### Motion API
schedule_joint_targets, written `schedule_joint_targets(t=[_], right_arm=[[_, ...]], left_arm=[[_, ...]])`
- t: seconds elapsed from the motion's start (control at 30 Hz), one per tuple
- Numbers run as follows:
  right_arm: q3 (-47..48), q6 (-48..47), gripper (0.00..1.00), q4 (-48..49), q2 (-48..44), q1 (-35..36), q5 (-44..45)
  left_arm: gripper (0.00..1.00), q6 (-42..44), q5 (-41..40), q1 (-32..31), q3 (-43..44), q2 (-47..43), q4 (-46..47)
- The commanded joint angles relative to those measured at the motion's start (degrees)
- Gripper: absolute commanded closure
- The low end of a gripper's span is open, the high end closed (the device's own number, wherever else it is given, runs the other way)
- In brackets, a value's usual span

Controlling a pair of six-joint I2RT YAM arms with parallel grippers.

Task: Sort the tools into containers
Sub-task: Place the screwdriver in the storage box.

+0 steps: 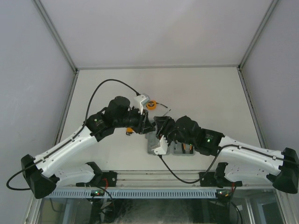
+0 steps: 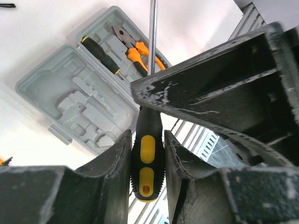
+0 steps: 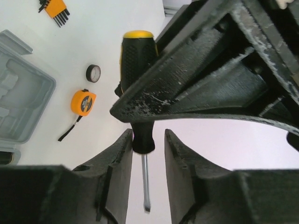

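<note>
Screwdriver [image 2: 147, 158], black/yellow handle, held off table [image 3: 107, 42] btwn both arms. Left jaws clamped on handle butt, touching both sides. Right jaws parted round handle neck, gap showing on one side. Right wrist body cuts across left cam, hiding part of shaft + one corner of grey case [image 2: 60, 93]. Case lies open; 2nd screwdriver [image 2: 99, 54] and pliers [image 2: 135, 51] sit in same half. Loose on table: ring [image 3: 93, 73] + tape measure [image 3: 83, 102] near case edge, hex-key set [image 3: 56, 9] farther off.
</note>
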Motion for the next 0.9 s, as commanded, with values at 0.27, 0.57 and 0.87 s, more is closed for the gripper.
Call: schedule_joint_targets(t=[0.27,0.57,0.87], right_arm=[[1.87,3.68,0.43,0.44,-5.11,0.54,-1.72],[-1.0,24.55,0.39,8.09,-13.89,-0.6,-10.33],[-5.39,49.29,0.35,15.99,-18.02,-3.5,-5.71]], left_arm=[[0.98,2.06,-6.22,0.01,1.63,-1.41,-1.71],[0.94,2.67,-15.48,0.19,-0.52,-6.63,-0.17],[0.94,1.16,-17.04,2.2,-2.72,-11.18,2.64]])
